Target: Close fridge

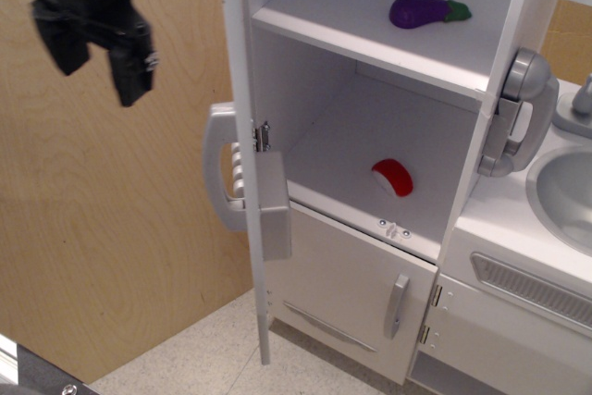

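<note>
The fridge (370,127) is a tall white cabinet with white shelves, and it stands open. Its big door (242,90) is swung out and I see it almost edge-on, hinged at the cabinet's left side. The grey bar handle (220,178) sticks out to the door's left, and the grey dispenser box (275,206) sits on its inner face. My black gripper (98,71) hangs at the upper left, left of the door and apart from it. Its fingers (131,76) are spread and hold nothing.
A purple eggplant (424,10) lies on the upper shelf and a red toy (393,176) on the lower one. Below is a shorter white door (338,275) with a small grey handle (396,305). A grey phone (516,113) and sink (562,193) are at the right. A wooden wall (111,247) is at the left.
</note>
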Robot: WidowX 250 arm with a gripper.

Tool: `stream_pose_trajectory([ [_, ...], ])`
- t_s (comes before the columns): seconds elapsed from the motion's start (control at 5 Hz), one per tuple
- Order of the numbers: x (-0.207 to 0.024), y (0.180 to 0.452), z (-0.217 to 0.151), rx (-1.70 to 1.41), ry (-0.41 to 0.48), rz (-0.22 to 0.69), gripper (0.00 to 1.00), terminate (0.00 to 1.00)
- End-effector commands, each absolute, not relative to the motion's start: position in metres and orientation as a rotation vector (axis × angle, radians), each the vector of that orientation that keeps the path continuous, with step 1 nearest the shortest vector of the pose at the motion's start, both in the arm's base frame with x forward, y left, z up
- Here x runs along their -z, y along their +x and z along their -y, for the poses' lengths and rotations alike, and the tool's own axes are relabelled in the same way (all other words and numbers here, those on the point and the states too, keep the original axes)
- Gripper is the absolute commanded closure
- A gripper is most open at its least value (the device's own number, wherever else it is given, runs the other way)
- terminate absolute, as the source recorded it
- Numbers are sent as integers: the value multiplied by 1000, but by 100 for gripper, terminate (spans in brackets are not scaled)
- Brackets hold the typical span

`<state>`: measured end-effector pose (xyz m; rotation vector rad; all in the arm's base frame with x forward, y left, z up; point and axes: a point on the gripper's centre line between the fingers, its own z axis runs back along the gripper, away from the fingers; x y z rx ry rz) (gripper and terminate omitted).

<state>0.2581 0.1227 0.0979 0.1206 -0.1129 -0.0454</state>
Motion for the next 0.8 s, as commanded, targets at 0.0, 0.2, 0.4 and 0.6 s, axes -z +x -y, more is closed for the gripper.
stream_pose_trajectory([
  [0.0,-112,292,-102,53,89,180,0,0],
  [0.2,-107,302,-89,50,69,148,0,0],
  [0.4,-104,308,-74,49,47,133,0,0],
  [0.6,-102,320,-57,46,46,142,0,0],
])
